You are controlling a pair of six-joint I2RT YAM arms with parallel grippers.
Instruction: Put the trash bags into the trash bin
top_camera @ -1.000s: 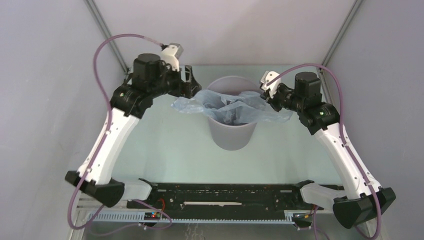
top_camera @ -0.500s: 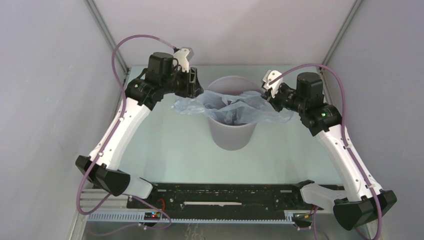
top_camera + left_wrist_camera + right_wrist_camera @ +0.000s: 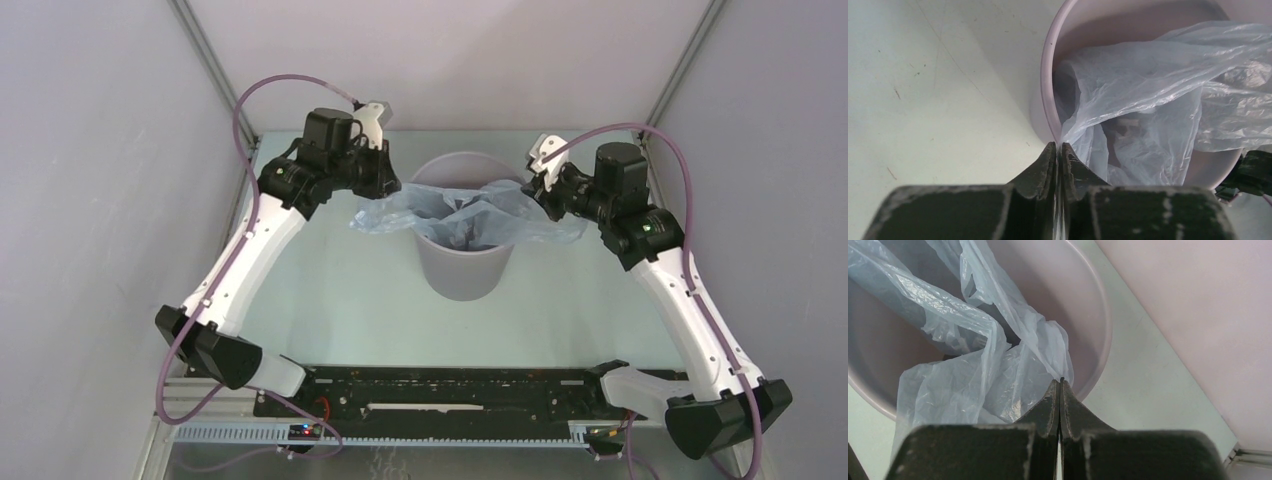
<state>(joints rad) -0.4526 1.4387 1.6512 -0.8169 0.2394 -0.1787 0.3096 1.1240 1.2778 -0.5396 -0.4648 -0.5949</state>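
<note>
The grey round trash bin (image 3: 463, 272) stands upright in the middle of the table. The pale blue translucent trash bag (image 3: 470, 214) lies crumpled across its mouth, part sagging inside, with flaps hanging over both sides. At the bin's left rim, my left gripper (image 3: 388, 188) is shut on the bag's left edge. The left wrist view shows film pinched between the jaws of the left gripper (image 3: 1058, 145), next to the bin rim (image 3: 1047, 75) and the bag (image 3: 1148, 85). My right gripper (image 3: 540, 195) is shut on the bag's right edge; the right wrist view shows the right gripper (image 3: 1060, 381) pinching the bag (image 3: 973, 375) just inside the bin rim (image 3: 1103, 340).
The pale green table (image 3: 330, 290) is closed in by grey walls on three sides. A black rail (image 3: 450, 392) with both arm bases runs along the near edge. Purple cables (image 3: 250, 100) loop above each arm.
My left gripper has moved right to the bin's left rim and closed on the bag's left edge. The right gripper has stayed shut on the bag, nearly still.
</note>
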